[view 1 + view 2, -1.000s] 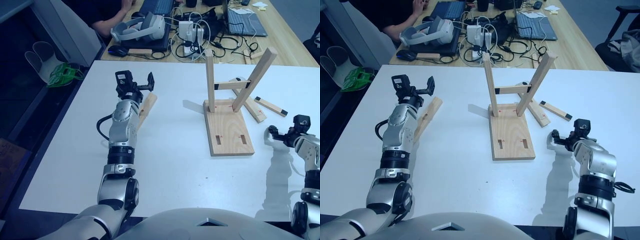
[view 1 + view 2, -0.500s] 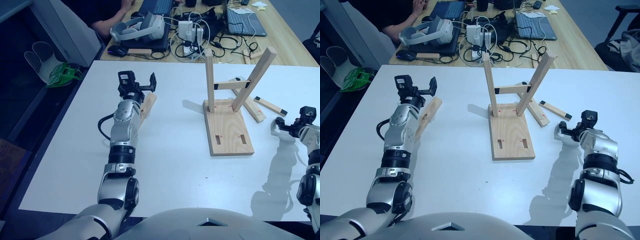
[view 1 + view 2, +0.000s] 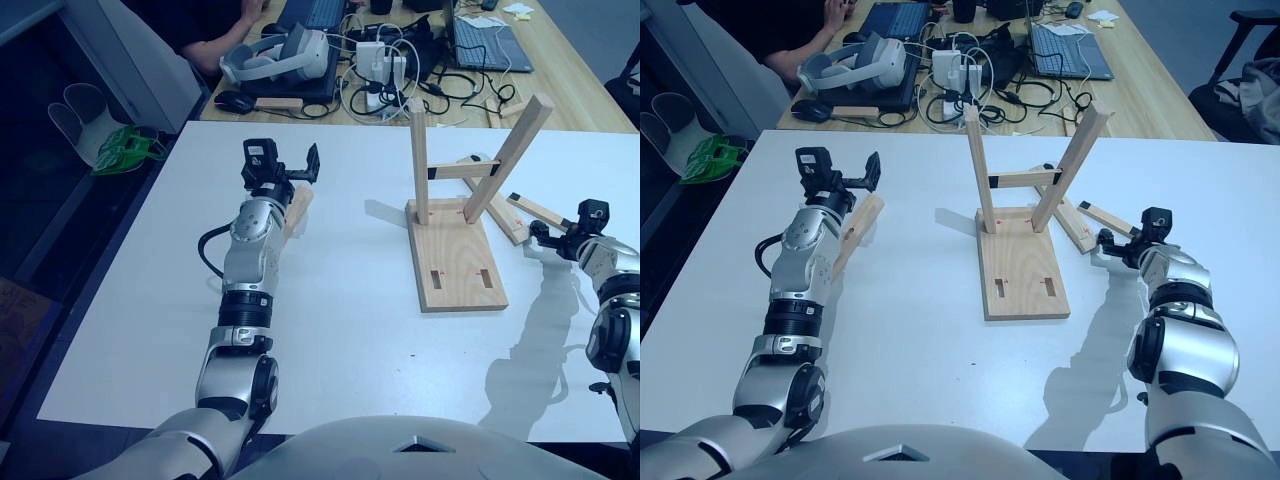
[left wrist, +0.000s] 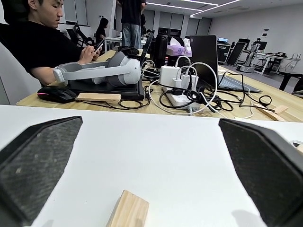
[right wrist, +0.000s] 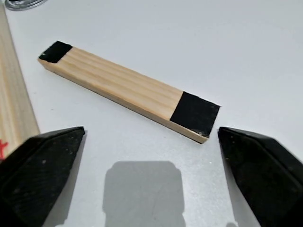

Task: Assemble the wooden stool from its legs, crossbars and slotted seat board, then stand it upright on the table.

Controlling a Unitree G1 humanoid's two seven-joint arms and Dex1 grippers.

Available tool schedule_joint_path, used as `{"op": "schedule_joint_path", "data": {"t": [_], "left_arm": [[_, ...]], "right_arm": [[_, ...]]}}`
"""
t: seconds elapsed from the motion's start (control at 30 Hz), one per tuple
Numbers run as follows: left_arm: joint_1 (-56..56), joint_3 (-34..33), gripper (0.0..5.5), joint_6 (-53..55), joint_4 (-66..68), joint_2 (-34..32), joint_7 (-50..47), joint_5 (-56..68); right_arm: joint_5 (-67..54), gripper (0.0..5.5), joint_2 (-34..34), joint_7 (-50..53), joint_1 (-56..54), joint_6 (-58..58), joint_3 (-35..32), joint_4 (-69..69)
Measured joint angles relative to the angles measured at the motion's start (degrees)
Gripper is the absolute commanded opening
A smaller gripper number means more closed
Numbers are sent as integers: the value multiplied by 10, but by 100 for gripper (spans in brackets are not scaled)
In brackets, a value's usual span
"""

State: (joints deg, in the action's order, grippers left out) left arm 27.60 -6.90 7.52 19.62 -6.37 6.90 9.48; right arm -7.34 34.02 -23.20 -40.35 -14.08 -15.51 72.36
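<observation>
Find the seat board (image 3: 455, 255) lying flat on the worktop (image 3: 340, 330), right of its middle, with two legs (image 3: 420, 160) standing in the slots nearer the far edge and joined by a crossbar (image 3: 465, 170); see the two near slots (image 3: 438, 280) unfilled. Spot a loose crossbar (image 5: 128, 87) flat near the right edge, just beside another loose leg (image 3: 497, 212) lying off the board's right side. Note the right claw (image 3: 1110, 246) hanging low over that loose crossbar, released and spread wide, gripping nothing. Judging from that, take the step in hand to be picking this crossbar up.

Straddle the bare wood between the black end bands (not the bands themselves, probably meant for the joints). Square the pads across the narrow width, lower until nearly touching the worktop, then clench gently and lift level. Keep clear of the neighbouring leg and of the standing frame, likely easy to knock askew.

Note also the left claw (image 3: 288, 172) nearer the far edge, left of the middle, likewise released and empty, poised over the far end of a spare leg (image 3: 295, 210).

As for writing: see small red marks (image 3: 1002, 284) beside the slots on the board, too small to read; find no legible label or print on the wooden parts
</observation>
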Motion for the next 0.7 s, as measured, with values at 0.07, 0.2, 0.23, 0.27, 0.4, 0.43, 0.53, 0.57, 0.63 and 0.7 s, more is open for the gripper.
{"op": "schedule_joint_path", "data": {"t": [0.07, 0.2, 0.23, 0.27, 0.4, 0.43, 0.53, 0.57, 0.63, 0.7], "left_arm": [[0, 0, 540, 2, 0, 0, 0, 0], [0, 0, 540, 3, -3, 0, 0, 0], [-1, 0, 540, 3, -3, 0, 0, 0], [-1, 0, 540, 4, -3, 0, 0, 0], [-1, 1, 540, 4, -3, 0, 0, 0], [-1, 2, 540, 4, -3, 0, 0, 0], [-1, 3, 540, 4, -3, 0, 0, -1], [-1, 3, 540, 4, -3, 0, 0, -1], [-1, 4, 540, 4, -3, 0, 1, -1], [-1, 4, 540, 4, -3, 0, 1, -1]], "right_arm": [[4, 537, -5, -41, 0, -2, 13, -8], [4, 537, -16, -96, 15, -11, 31, -43], [4, 537, -16, -100, 18, -12, 31, -49], [4, 537, -16, -100, 20, -13, 31, -53], [4, 537, -13, -83, 23, -13, 31, -56], [5, 537, -9, -70, 23, -11, 31, -54], [11, 537, 3, -29, 23, -2, 29, -38], [11, 537, 3, -19, 21, 5, 29, -31], [10, 537, 1, -7, 17, 15, 27, -21], [10, 537, -2, 8, 10, 27, 25, -9]]}}
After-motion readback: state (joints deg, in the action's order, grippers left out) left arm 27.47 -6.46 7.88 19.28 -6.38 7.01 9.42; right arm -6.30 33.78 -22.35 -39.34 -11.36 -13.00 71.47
